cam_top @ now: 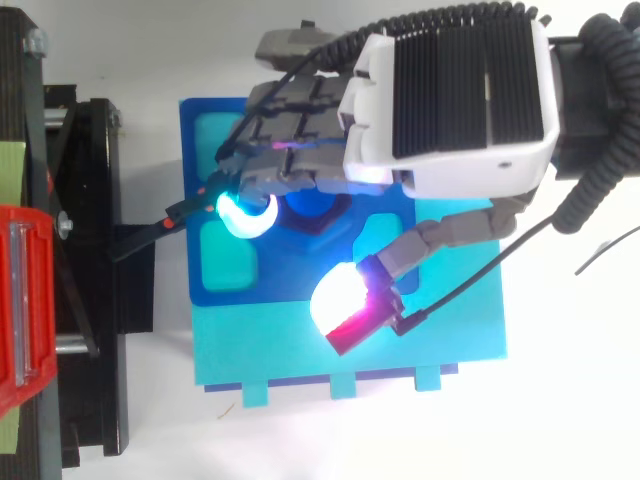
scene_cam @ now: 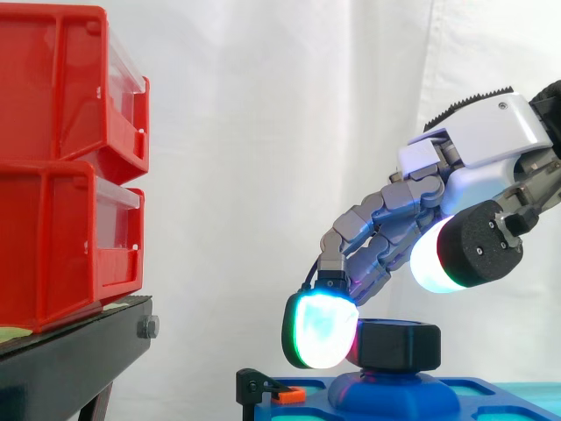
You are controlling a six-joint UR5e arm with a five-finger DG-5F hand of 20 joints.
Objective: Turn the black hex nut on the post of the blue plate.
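**Hand at the nut, nothing gripped**

From the side, you see the black hex nut [scene_cam: 399, 344] low and right of centre. It is matte, with rounded corners and flat faces, and sits level on a rounded blue hump of the blue plate [scene_cam: 316, 410]. Your hand [scene_cam: 478, 162] reaches in from the right with its fingers bent downward in a loose curve. One fingertip pad [scene_cam: 320, 329], glowing cyan and green, sits against the nut's left face. The thumb pad [scene_cam: 434, 259] glows white, is raised well above the nut and is clear of it. The hand is spread and holds nothing. A small orange clip [scene_cam: 289, 396] sits at the plate's left edge. Two red bins [scene_cam: 61, 167] are stacked on the black stand [scene_cam: 79, 351] at far left.

From above, the hand [cam_top: 450, 100] lies across the blue plate [cam_top: 200, 140], its fingers covering most of the nut. The cyan pad [cam_top: 245, 213] is near the plate's middle, and the thumb pad [cam_top: 340, 298] is apart from it, over a lighter cyan base [cam_top: 350, 365]. Both lie on the white desk [cam_top: 570, 400]. A pale green strip [cam_top: 10, 170] lies on the stand; any print is too small to read.
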